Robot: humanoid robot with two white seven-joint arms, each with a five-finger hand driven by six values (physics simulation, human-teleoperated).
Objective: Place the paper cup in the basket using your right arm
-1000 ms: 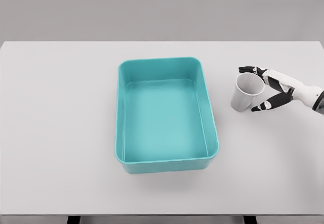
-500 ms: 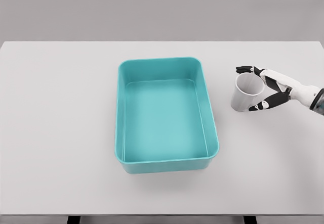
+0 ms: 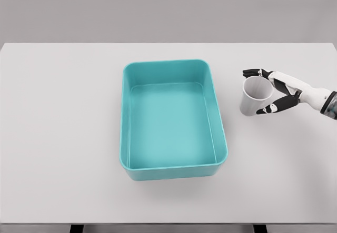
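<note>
A white paper cup (image 3: 254,97) stands on the table to the right of the teal basket (image 3: 127,117), its mouth tilted a little toward me. My right hand (image 3: 261,91) comes in from the right edge and wraps the cup, dark fingertips (image 3: 251,72) at the far rim and the thumb (image 3: 268,109) against the near side. The basket is a rectangular tub with nothing in it, at the table's middle. My left arm does not show.
The white table (image 3: 63,138) spans the view, with its front edge at the bottom and a grey wall behind. A gap of about a hand's width lies between the cup and the basket's right wall.
The right hand has closed tighter around the cup and shifted slightly left toward the basket, the cup moving a little with it.
</note>
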